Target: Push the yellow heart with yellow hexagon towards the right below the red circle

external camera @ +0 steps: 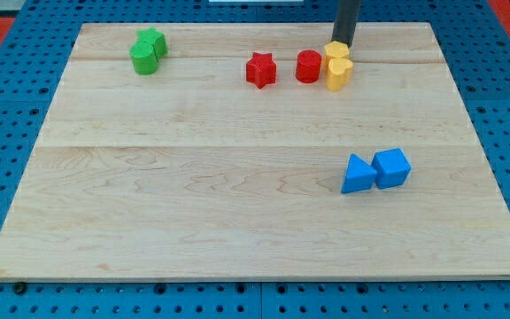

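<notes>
Your tip point(340, 44), a bare rod that grips nothing, is down behind the yellow hexagon point(336, 51), which with the yellow heart point(340, 73) sits just right of the red circle point(308, 66); both look light, rigid and slippery, so press broad flat sides.

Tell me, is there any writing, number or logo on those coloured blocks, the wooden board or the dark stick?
None can be read: the wooden board, the blocks, such as the yellow pair and the red circle, and my tip all show plain surfaces.

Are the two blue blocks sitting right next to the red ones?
No, the blue triangle and blue cube sit far below the red star and red circle.
</notes>
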### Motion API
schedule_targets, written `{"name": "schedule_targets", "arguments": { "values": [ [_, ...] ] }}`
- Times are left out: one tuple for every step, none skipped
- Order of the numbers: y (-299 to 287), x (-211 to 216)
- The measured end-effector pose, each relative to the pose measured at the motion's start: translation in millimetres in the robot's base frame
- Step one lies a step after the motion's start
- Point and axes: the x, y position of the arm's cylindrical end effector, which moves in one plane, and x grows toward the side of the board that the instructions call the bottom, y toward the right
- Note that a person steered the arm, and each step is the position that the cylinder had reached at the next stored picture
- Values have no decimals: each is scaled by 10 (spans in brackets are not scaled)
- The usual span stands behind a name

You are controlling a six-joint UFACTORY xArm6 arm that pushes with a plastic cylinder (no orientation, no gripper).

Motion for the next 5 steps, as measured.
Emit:
{"name": "schedule_targets", "arguments": {
  "values": [
    [0,114],
    [7,360],
    [-47,704],
    [-82,1046],
    [94,1128]
  ]
}}
